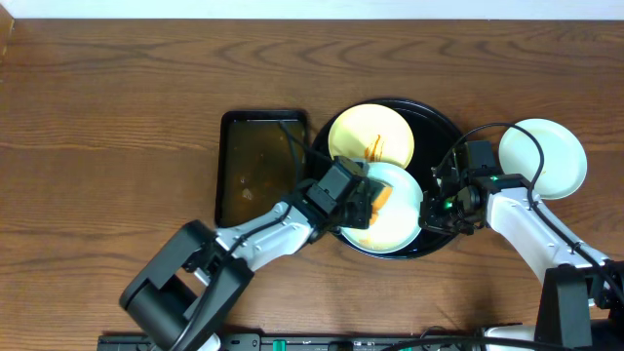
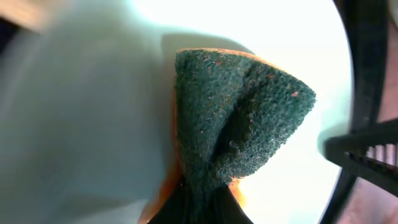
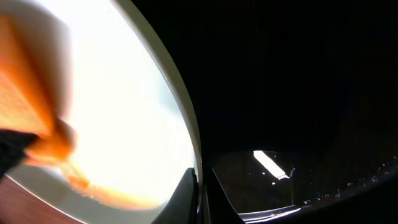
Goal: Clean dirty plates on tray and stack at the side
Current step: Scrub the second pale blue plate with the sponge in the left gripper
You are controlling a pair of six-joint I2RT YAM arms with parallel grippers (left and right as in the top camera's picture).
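Note:
The round black tray (image 1: 444, 127) holds a pale yellow plate (image 1: 390, 132) with an orange streak and, nearer me, a mint-white plate (image 1: 402, 219). My left gripper (image 1: 373, 203) is shut on an orange sponge with a green scouring face (image 2: 239, 118), pressed onto the mint-white plate (image 2: 93, 124). My right gripper (image 1: 429, 210) is shut on that plate's right rim (image 3: 186, 134); its fingers (image 3: 200, 193) pinch the rim, with the tray (image 3: 298, 93) dark beside it. A second mint-white plate (image 1: 551, 156) lies on the table right of the tray.
A rectangular black pan (image 1: 258, 166) with brownish water stands left of the tray. The wooden table (image 1: 97, 117) stretches far to the left. A black bar runs along the table's front edge (image 1: 390, 343).

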